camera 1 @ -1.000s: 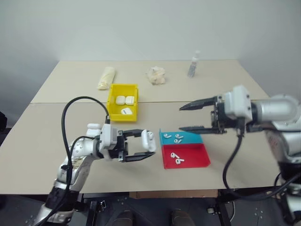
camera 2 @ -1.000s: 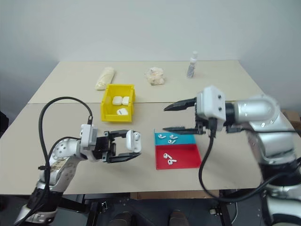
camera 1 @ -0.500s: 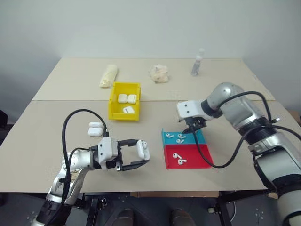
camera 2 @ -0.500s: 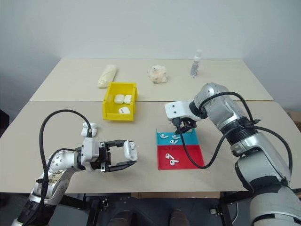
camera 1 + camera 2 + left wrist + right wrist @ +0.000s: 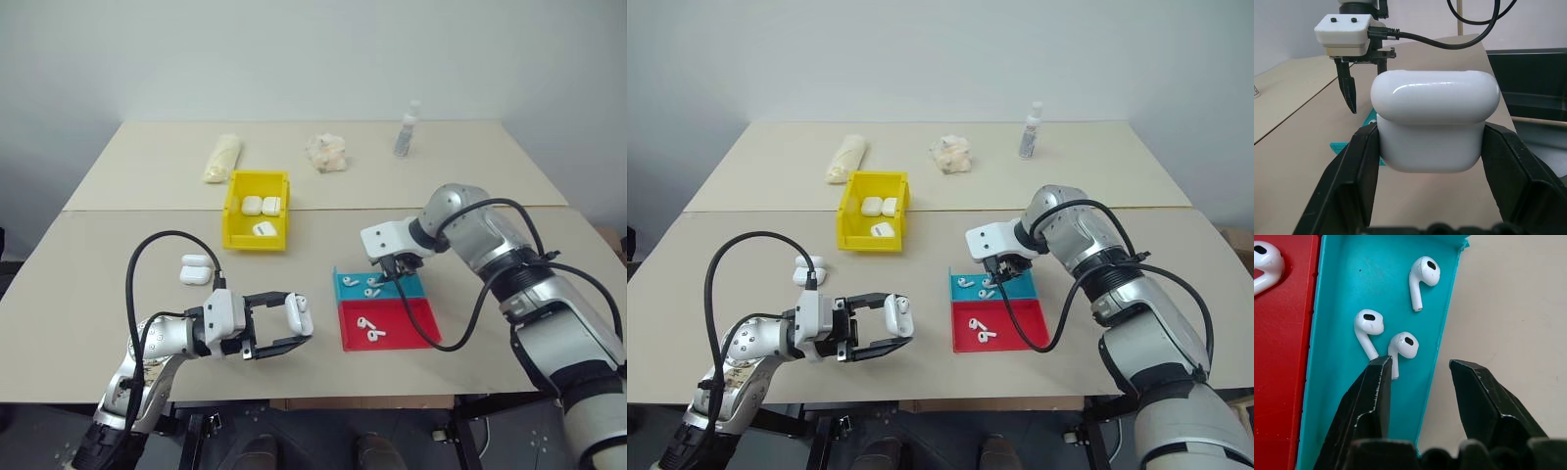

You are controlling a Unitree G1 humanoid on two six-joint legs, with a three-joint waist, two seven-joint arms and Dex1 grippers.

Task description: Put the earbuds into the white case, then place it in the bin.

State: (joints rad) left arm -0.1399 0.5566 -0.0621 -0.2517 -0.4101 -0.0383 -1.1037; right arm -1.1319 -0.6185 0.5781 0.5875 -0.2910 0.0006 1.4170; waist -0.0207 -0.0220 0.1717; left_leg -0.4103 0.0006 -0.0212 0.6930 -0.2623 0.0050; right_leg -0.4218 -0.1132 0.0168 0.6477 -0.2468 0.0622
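I see left gripper [image 5: 294,328] holding white case [image 5: 1435,125] above tabletop [image 5: 88,284], fingers [image 5: 1359,181] pinching it on both sides, lid open. Right gripper [image 5: 1420,382] points down over blue tray [image 5: 1339,274], fingers spread, straddling tray wall. Three earbuds [image 5: 1403,346] lie in blue tray, two in red tray [image 5: 411,323]. Yellow bin [image 5: 240,235] holds three cases; one more lies on tabletop nearby.

White case [image 5: 1435,125] open, clamped in left hand [image 5: 284,327]; earbuds [image 5: 1396,330] in trays (blue, red).

Head pair overlook the table [image 5: 88,264] (wrist cameras sit close).
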